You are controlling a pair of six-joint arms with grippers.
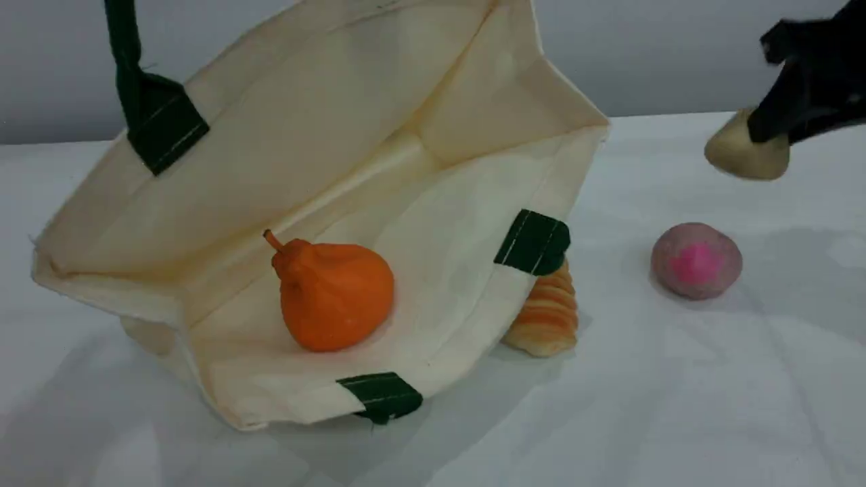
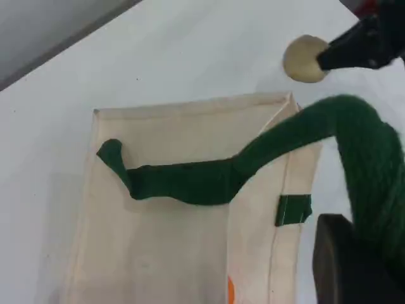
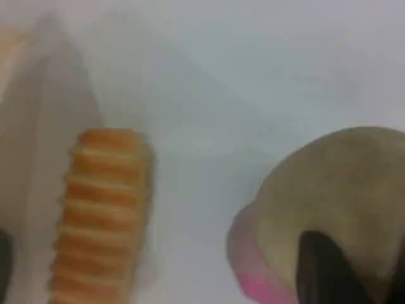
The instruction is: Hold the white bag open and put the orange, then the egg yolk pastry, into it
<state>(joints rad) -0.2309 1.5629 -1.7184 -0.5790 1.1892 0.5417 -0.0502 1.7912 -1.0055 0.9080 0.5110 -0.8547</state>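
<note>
The white bag (image 1: 352, 135) lies tipped on its side, mouth wide open toward the camera. Its dark green handle (image 2: 266, 152) runs up over my left gripper (image 2: 354, 263), which is shut on it; this gripper is out of the scene view. The orange (image 1: 333, 292) rests inside the bag on its lower wall. At the far right, my right gripper (image 1: 768, 132) is shut on the egg yolk pastry (image 1: 747, 154), held above the table and well clear of the bag. The pastry (image 3: 342, 190) fills the lower right of the right wrist view, and the pastry (image 2: 305, 58) also shows beyond the bag's far edge.
A ridged golden bread roll (image 1: 547, 314) lies against the bag's right rim, partly under a green tab. A pinkish dome with a hot-pink centre (image 1: 697, 260) sits on the white tablecloth right of it, below the held pastry.
</note>
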